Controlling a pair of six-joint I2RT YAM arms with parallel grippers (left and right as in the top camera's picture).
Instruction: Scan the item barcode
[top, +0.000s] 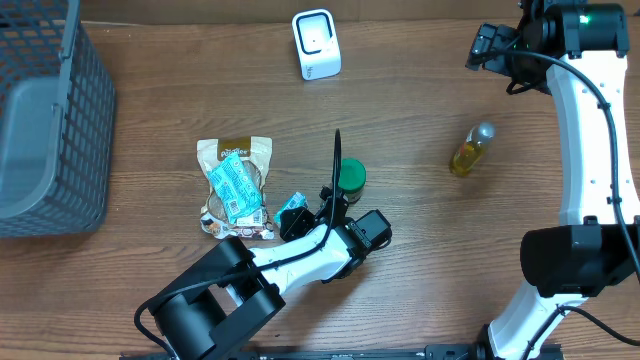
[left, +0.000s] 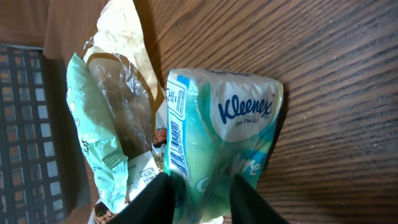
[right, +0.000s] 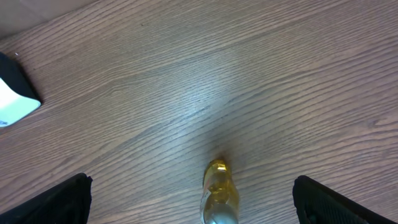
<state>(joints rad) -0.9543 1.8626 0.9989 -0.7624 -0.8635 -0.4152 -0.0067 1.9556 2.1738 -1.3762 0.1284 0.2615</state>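
Note:
A teal Kleenex pack (top: 235, 188) (left: 230, 124), barcode strip along its left edge, lies on the wood table, beside a clear-and-beige snack bag (top: 235, 150) (left: 118, 106). My left gripper (top: 288, 214) (left: 200, 200) is at the pack's near end with its black fingers (left: 155, 199) apart on either side, open. The white scanner (top: 316, 44) (right: 12, 102) stands at the back. High over the right side, my right gripper (top: 490, 45) (right: 189, 190) stands wide open, holding nothing. A yellow bottle (top: 470, 150) (right: 219, 193) is below it.
A grey mesh basket (top: 50, 130) (left: 25, 124) fills the left side. A green-lidded jar (top: 350, 176) stands just right of the left gripper. Loose nuts show in the snack bag's lower end (top: 215, 226).

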